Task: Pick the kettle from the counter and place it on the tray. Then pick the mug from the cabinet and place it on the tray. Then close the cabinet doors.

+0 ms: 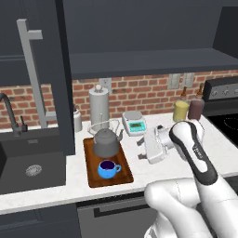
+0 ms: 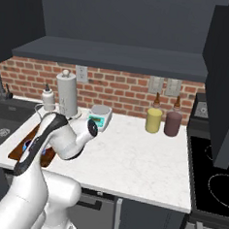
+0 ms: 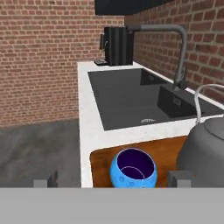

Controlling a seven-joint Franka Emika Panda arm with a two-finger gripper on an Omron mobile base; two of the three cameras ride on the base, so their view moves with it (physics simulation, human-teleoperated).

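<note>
The dark brown tray [image 1: 123, 174] lies on the white marble counter [image 1: 153, 172], just right of the sink. On it the grey kettle [image 1: 106, 142] stands at the back and the small blue mug [image 1: 108, 169] stands upright at the front. My gripper [image 1: 141, 149] hovers to the right of the tray, pointing left, open and holding nothing. In the hand view the mug [image 3: 131, 169] sits low between my spread fingertips [image 3: 178, 177], with the kettle [image 3: 204, 151] on the right. The cabinet [image 1: 139, 62] above stands open, and its left door [image 1: 46, 69] swings out over the sink.
The black sink [image 1: 28, 162] and faucet [image 1: 9, 111] are on the left. A paper-towel roll [image 1: 99, 104], a kitchen scale [image 1: 135, 123], a yellow jar [image 1: 180, 110] and a maroon jar [image 1: 196, 109] line the brick wall. A stove [image 1: 228, 122] is on the right. The right cabinet door [image 2: 227, 72] hangs open.
</note>
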